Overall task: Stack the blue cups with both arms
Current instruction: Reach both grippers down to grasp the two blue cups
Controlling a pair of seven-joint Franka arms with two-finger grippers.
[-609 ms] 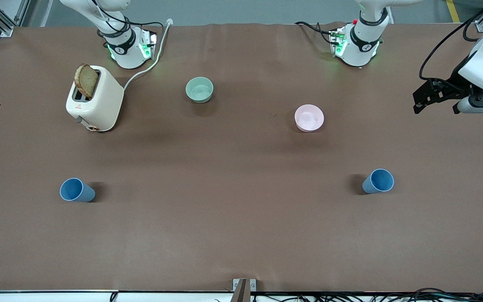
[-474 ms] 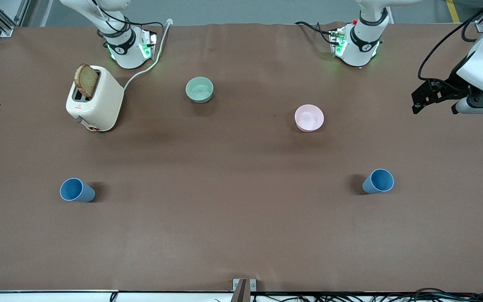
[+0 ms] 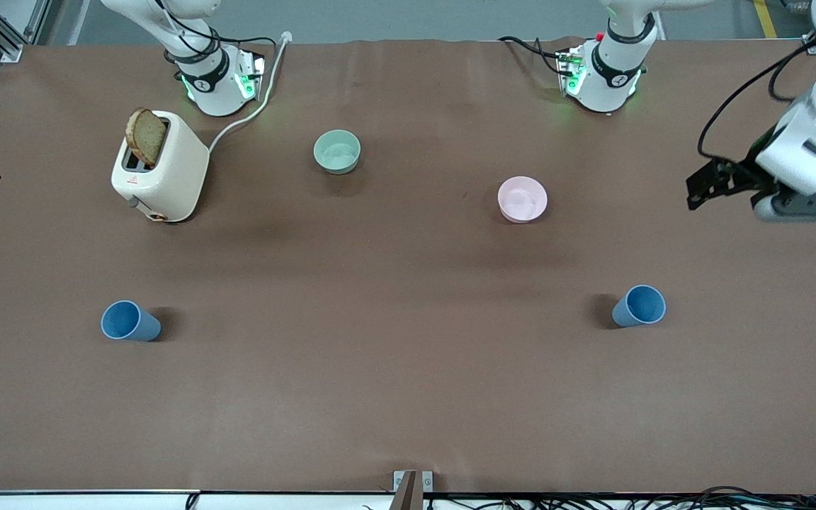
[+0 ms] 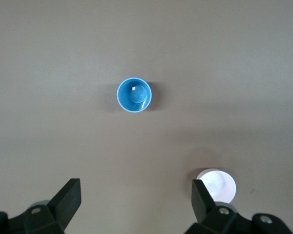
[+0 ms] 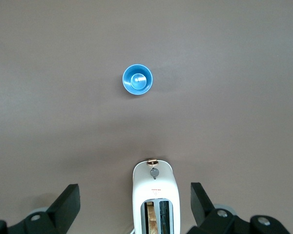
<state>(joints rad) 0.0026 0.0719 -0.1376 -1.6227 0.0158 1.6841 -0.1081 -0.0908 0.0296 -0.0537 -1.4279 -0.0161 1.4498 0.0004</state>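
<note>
step: approach, nothing grasped | left claw wide open, empty, high over worktop at its end | right claw wide open, empty, above toaster | blue cups upright, well apart around mid-table | next: each claw descends onto its own cup

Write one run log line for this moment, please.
phase: approach | blue cups: upright, apart, untouched | left gripper: fingers open, over table | right gripper: fingers open, above toaster
</note>
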